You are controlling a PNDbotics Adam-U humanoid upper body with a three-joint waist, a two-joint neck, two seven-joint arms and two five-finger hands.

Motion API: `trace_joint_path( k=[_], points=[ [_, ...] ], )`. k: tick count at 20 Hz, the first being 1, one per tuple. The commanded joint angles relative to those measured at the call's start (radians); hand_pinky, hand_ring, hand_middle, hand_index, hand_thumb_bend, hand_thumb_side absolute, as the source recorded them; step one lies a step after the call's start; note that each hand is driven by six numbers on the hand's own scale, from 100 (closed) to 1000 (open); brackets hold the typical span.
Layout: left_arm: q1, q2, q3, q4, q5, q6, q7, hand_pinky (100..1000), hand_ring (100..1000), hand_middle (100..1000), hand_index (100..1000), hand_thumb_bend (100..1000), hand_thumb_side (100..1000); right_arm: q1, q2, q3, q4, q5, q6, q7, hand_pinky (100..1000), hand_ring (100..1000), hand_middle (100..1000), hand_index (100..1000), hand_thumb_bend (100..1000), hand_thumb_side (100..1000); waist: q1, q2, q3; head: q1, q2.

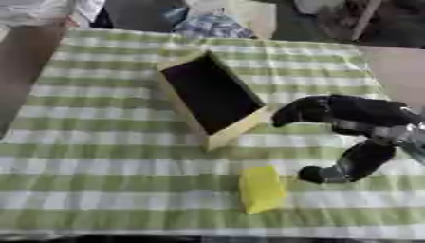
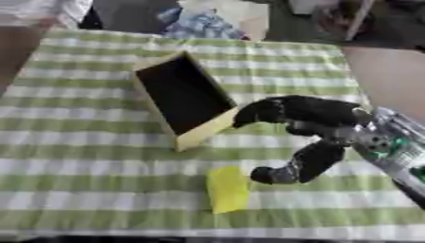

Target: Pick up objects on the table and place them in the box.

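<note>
A yellow block [image 1: 262,188] lies on the green-and-white checked cloth near the table's front edge. Behind it, a yellow-walled box [image 1: 184,105] with a dark inside sits askew in the middle of the table and looks empty. My right hand [image 1: 342,114] reaches in from the right, hovering just right of the block and beside the box's near corner. Its fingers stretch toward the box and its thumb [image 2: 291,170] hangs down, spread apart, with nothing between them. The left hand does not show.
The checked cloth [image 1: 99,156] covers most of the table. Bare brown floor or table shows at the right [image 1: 398,71]. Clothing and clutter lie beyond the far edge [image 1: 212,23].
</note>
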Motion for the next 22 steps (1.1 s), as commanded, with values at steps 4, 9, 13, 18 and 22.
trace_joint_path(
  k=[4,9,13,18,22],
  points=[
    [-0.037,-0.011,-0.002,-0.014,-0.038,-0.007,0.016,653,715,660,828,942,1000,-0.011,0.009,0.005,-0.015,0.045,0.013,0.002,952,898,872,915,343,736,-0.002,0.003,-0.002,-0.013,0.007],
    [-0.035,-0.04,-0.004,-0.014,-0.056,-0.003,0.038,649,711,655,822,931,1000,-0.005,0.036,0.01,-0.015,0.128,0.018,-0.017,950,903,873,917,330,687,-0.01,0.026,-0.009,-0.018,0.007],
    [-0.038,-0.046,-0.007,-0.014,-0.054,-0.001,0.047,648,709,653,820,920,1000,0.001,0.059,0.022,-0.015,0.187,0.016,-0.027,952,904,874,914,321,634,-0.015,0.043,-0.012,-0.032,0.007],
    [-0.043,-0.047,-0.01,-0.014,-0.051,0.001,0.044,648,709,652,818,916,1000,0.005,0.068,0.033,-0.015,0.212,0.008,0.004,954,907,879,919,343,618,-0.02,0.055,-0.015,-0.033,0.007],
    [-0.047,-0.045,-0.013,-0.014,-0.047,0.0,0.041,649,709,651,817,912,1000,0.005,0.067,0.034,-0.015,0.257,-0.007,0.025,955,912,884,925,344,592,-0.022,0.057,-0.015,-0.03,0.007]
  ],
)
